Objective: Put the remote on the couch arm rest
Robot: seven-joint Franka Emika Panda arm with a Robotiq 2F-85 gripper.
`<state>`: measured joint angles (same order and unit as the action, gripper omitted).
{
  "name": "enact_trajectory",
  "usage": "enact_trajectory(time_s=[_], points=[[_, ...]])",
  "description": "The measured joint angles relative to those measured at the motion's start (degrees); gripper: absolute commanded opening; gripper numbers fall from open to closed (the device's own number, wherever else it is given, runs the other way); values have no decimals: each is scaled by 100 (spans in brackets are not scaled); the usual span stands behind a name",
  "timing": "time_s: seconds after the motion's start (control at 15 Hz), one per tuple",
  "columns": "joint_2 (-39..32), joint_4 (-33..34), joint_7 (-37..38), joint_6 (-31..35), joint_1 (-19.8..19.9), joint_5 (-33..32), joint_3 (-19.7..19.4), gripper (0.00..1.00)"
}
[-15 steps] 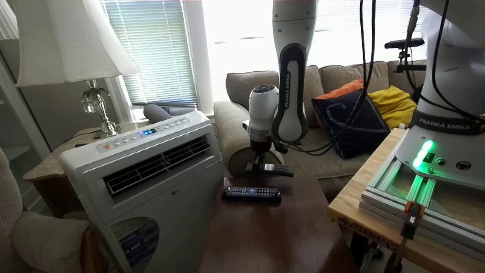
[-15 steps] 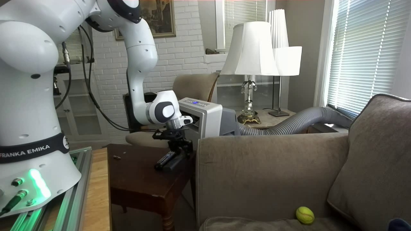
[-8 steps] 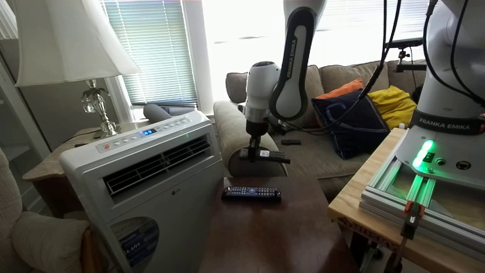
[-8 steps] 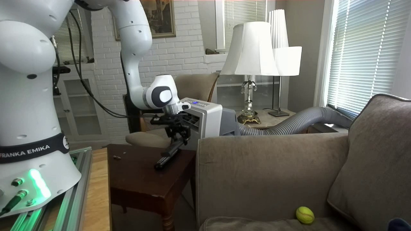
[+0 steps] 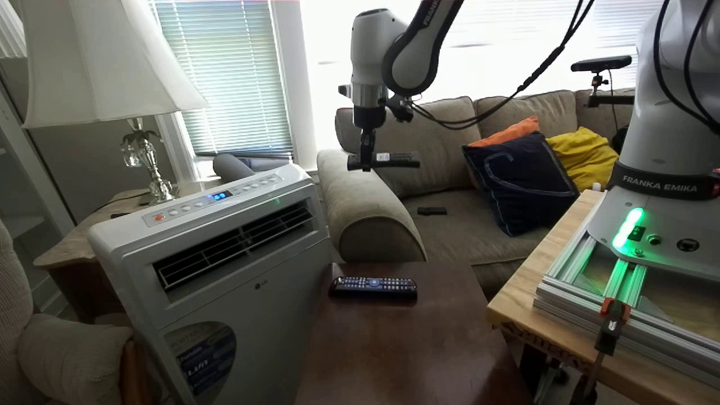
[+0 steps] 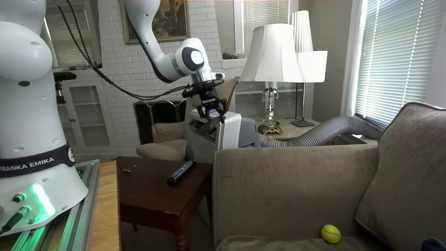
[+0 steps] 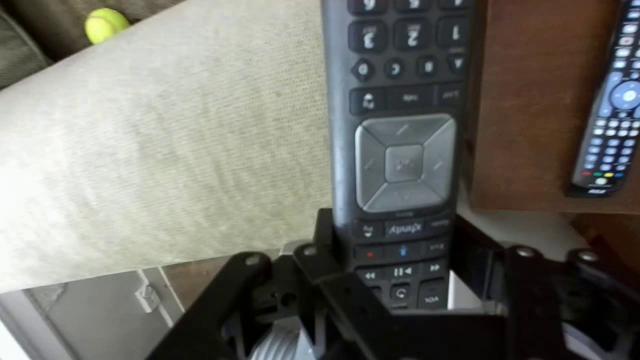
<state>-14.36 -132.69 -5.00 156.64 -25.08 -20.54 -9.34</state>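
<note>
My gripper (image 5: pixel 367 160) is shut on a dark grey remote (image 5: pixel 396 160) and holds it level in the air. In the wrist view the gripper (image 7: pixel 392 232) has a finger on each long side of the remote (image 7: pixel 405 165), near one end. The beige couch arm rest (image 5: pixel 365 197) stands lower. In the wrist view the arm rest (image 7: pixel 175 150) fills the area left of the remote. In an exterior view the held remote (image 6: pixel 208 125) appears higher than the arm rest (image 6: pixel 296 181) and left of it, in front of the air conditioner.
A second black remote (image 5: pixel 373 287) lies on the brown table (image 5: pixel 394 349). A small dark object (image 5: pixel 432 211) lies on the couch seat, with a tennis ball (image 6: pixel 331 234) by the arm rest. A portable air conditioner (image 5: pixel 225 253) and a lamp (image 6: pixel 271 52) stand near.
My gripper has risen with the held remote from low over the table to above the arm rest's height. It has also shifted toward the couch. The remote on the table has stayed put.
</note>
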Motion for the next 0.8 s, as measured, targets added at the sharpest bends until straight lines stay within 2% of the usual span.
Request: enact_trajectory(time_s=[0.07, 0.2, 0.33, 0.4, 0.53, 0.8], points=[[68, 230, 6, -288, 201, -16, 59, 56], [87, 677, 9, -733, 617, 17, 230, 56], [71, 841, 9, -867, 780, 17, 307, 56], [57, 845, 15, -871, 782, 17, 325, 31], [20, 843, 31, -871, 824, 11, 414, 31], [-220, 1113, -233, -382, 1206, -325, 541, 31]])
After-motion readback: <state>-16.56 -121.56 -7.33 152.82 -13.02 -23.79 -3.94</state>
